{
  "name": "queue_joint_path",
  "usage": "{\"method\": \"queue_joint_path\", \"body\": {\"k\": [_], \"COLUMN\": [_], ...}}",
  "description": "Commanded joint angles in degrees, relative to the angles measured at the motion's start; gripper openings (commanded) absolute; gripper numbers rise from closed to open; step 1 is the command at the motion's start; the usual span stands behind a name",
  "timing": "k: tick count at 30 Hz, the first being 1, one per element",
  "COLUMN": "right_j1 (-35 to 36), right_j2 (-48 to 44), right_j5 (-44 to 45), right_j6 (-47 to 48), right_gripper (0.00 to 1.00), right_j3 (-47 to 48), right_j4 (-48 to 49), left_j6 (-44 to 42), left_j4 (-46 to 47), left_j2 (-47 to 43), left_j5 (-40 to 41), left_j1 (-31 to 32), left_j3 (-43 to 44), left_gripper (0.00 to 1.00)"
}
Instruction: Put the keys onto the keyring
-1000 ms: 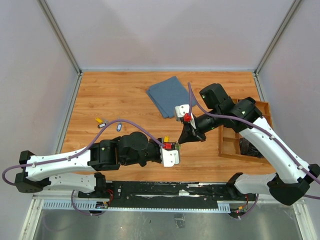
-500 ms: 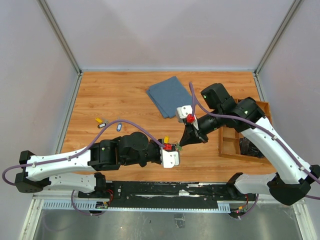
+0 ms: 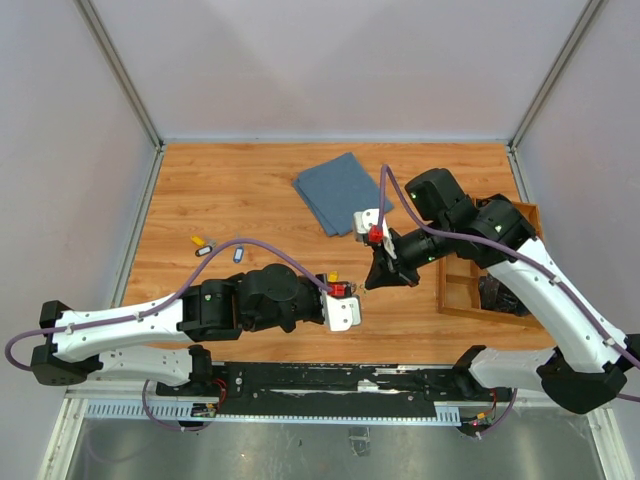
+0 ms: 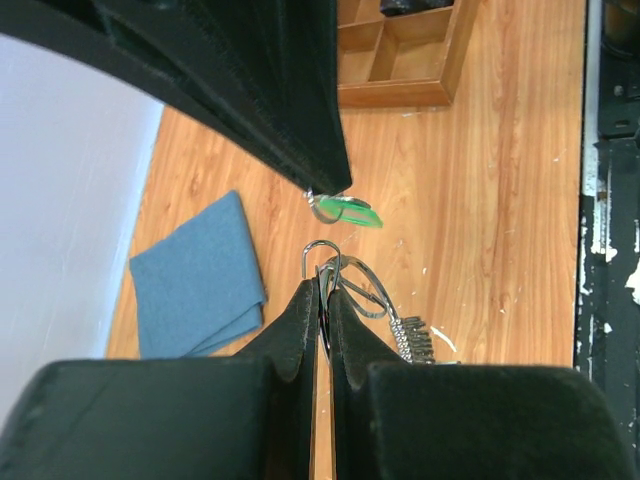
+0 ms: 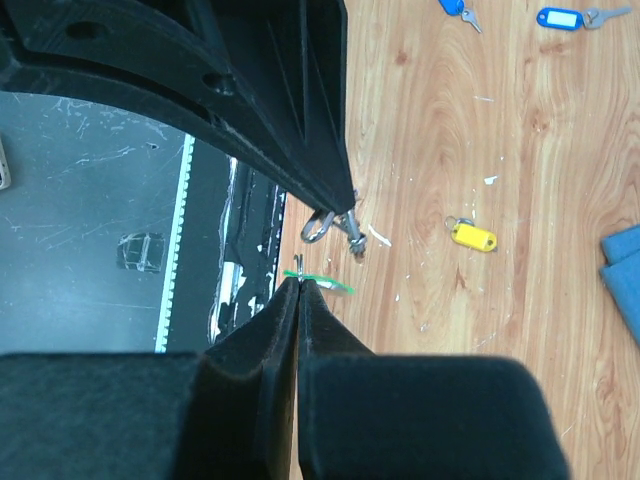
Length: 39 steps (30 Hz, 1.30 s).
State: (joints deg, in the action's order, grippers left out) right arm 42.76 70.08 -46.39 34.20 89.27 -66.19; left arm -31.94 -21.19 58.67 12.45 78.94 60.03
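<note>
Left tool point(image 4: 325, 292) clamps the keyring point(image 4: 362, 285), presenting its wire. Right tool point(image 5: 300, 285) pinches the green key point(image 4: 352, 212) at the ring's 12 o'clock in the left wrist view, likely for threading.

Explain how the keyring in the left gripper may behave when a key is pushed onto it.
The keyring is thin wire pinched at one spot by the left gripper, so it will probably twist or slip when the green-tagged key presses it. Its chain bit hangs free and would likely swing.
</note>
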Motion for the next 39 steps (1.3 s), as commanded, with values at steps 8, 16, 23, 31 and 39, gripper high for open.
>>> {"method": "queue_joint_path", "body": {"k": [8, 16, 23, 31, 39], "right_j1": [0.9, 0.8, 0.9, 0.9, 0.9], "right_j2": [-2.1, -2.6, -2.4, -2.4, -2.8], "right_j5": [-2.2, 0.9, 3.2, 6.3, 6.9], "right_j6": [-6.0, -10.7, -12.2, -13.1, -14.5], "right_gripper": [0.01, 0.01, 0.01, 0.01, 0.00], "right_j3": [-1.2, -3.9, -4.4, -4.7, -5.2], "right_j4": [0.8, 8.4, 10.3, 11.1, 13.7], "left_j6": [0.1, 0.0, 0.0, 0.0, 0.0], "left_j4": [3.7, 3.5, 3.1, 3.1, 3.2], "left_j2": [0.1, 0.5, 0.6, 0.7, 0.9], "left_j5": [5.8, 4.7, 4.3, 3.9, 3.7], "left_j1": [-0.1, -0.1, -0.1, -0.1, -0.1], "left_j3": [-0.2, 0.4, 0.6, 0.9, 1.0], "left_gripper": [0.00, 0.01, 0.00, 0.00, 0.00]}}
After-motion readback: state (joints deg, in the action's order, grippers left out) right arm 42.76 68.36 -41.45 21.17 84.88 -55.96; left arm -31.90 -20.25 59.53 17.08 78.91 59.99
